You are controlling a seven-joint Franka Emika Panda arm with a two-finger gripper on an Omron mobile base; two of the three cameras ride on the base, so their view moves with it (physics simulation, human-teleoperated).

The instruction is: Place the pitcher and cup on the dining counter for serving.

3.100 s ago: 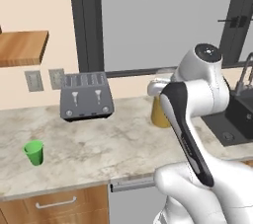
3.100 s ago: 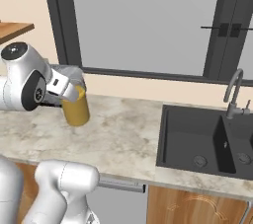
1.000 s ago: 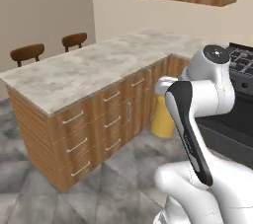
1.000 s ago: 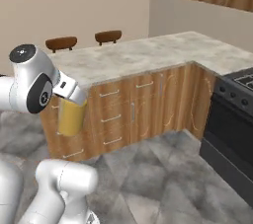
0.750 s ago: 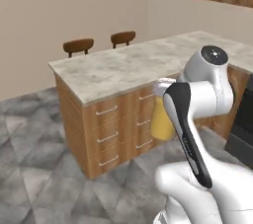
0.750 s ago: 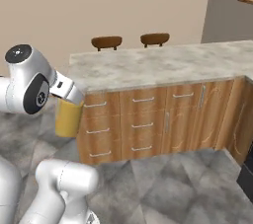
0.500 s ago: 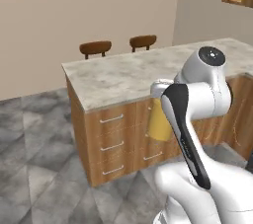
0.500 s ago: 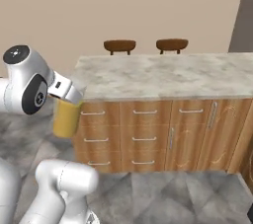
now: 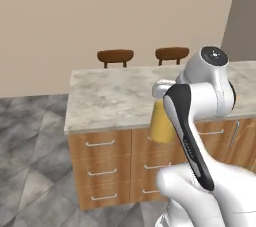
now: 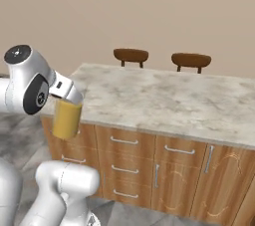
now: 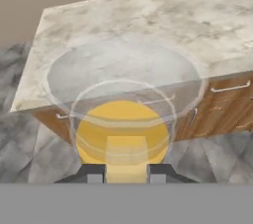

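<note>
Off counter's (image 9: 105,102) near edge | pitcher (image 11: 122,136) clamped in narrowed gripper (image 11: 126,173) | step: carry | next: set down on top.

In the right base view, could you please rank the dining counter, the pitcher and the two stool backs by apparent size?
1. dining counter
2. pitcher, though it is nearer the camera
3. left stool back and right stool back, which look alike

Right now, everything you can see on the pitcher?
The pitcher is a clear plastic cylinder, mostly full of orange juice and open at the top. It hangs upright in the air, held by its handle by the gripper, whose jaws are shut on it. It is in front of the dining counter, near its corner, level with the drawer fronts and touching neither the top nor the floor.
</note>
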